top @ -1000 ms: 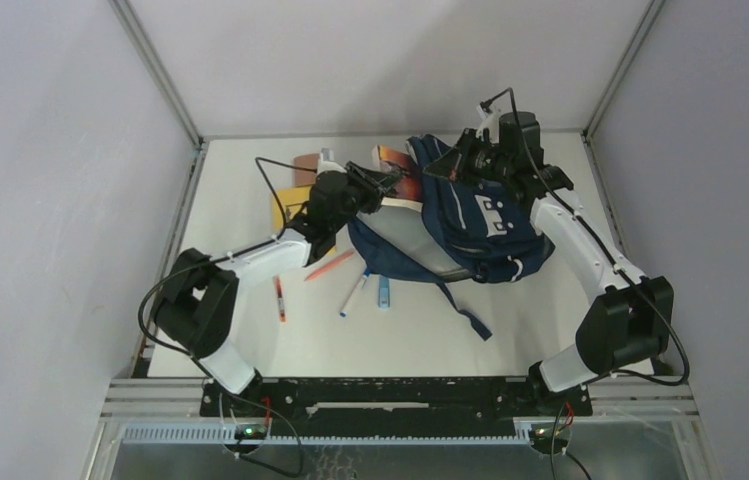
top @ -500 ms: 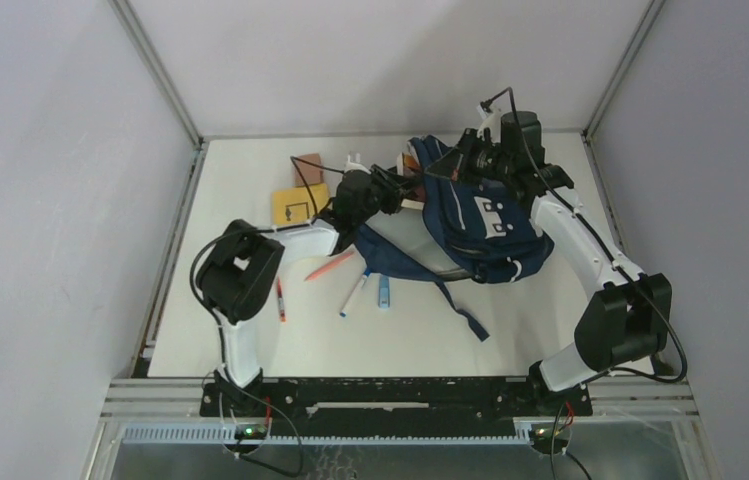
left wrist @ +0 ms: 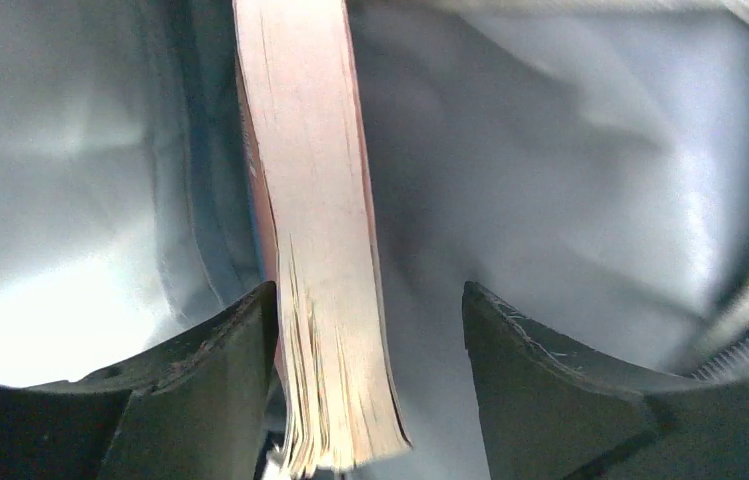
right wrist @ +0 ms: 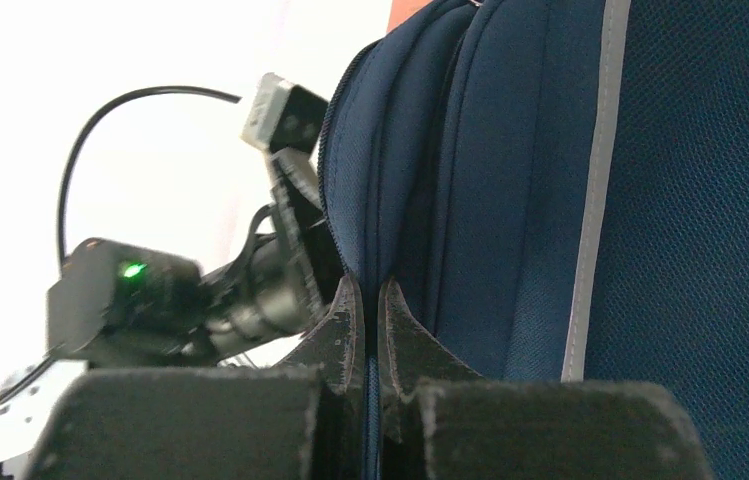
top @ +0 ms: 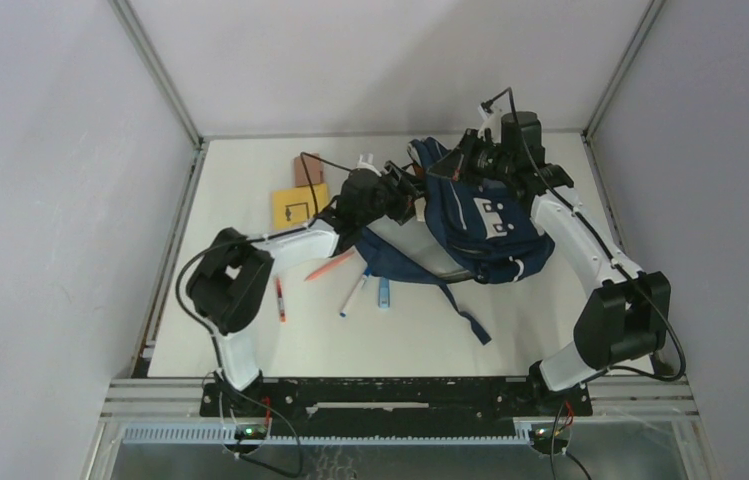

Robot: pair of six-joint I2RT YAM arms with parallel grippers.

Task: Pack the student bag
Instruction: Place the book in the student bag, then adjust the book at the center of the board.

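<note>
Navy-blue fabric backpack (top: 485,225) with white patches: lies just right of the pale worktop's centre, mouth turned toward the left hand (left wrist: 368,295); left hand reaches into the grey lining, fingers spread, grasping nothing; thin book with pinkish page edges (left wrist: 315,250) stands between them, nearer one finger; right hand (right wrist: 370,292) clenched on the backpack's upper edge, beside a grey stripe; book's cover cut off; from above, left fingertips hidden by fabric.
</note>
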